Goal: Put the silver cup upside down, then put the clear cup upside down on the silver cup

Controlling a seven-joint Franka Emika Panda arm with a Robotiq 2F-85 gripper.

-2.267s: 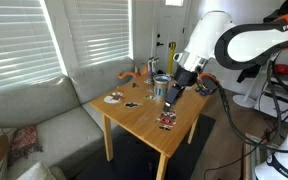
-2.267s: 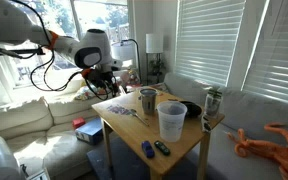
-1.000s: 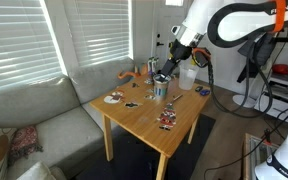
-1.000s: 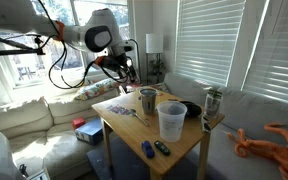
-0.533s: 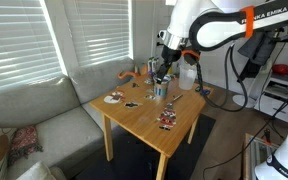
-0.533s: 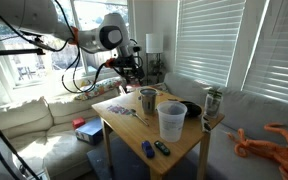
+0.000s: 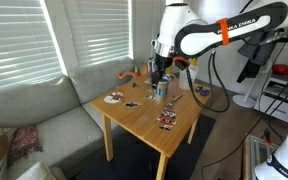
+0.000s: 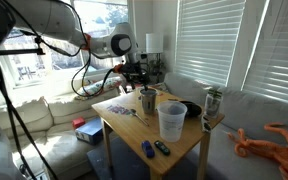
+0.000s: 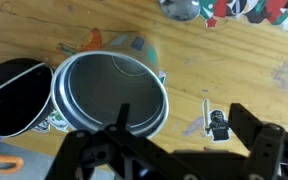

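Directly above the silver cup [image 9: 109, 95], my gripper [image 9: 169, 145] hangs with jaws spread wide, grasping nothing. I see the cup standing mouth-up on the wooden table [image 9: 249, 70], just beside a black bowl [image 9: 12, 90]; in an exterior view the clear cup [image 8: 171, 120] stands upright, apart, nearer the table's front edge

Opposite exterior views across table [image 7: 149, 118] [image 8: 134, 130]; wrist overhead

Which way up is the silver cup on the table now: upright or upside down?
Upright: in the wrist view the silver cup shows its open rim and inner base from above. Not yet flipped.
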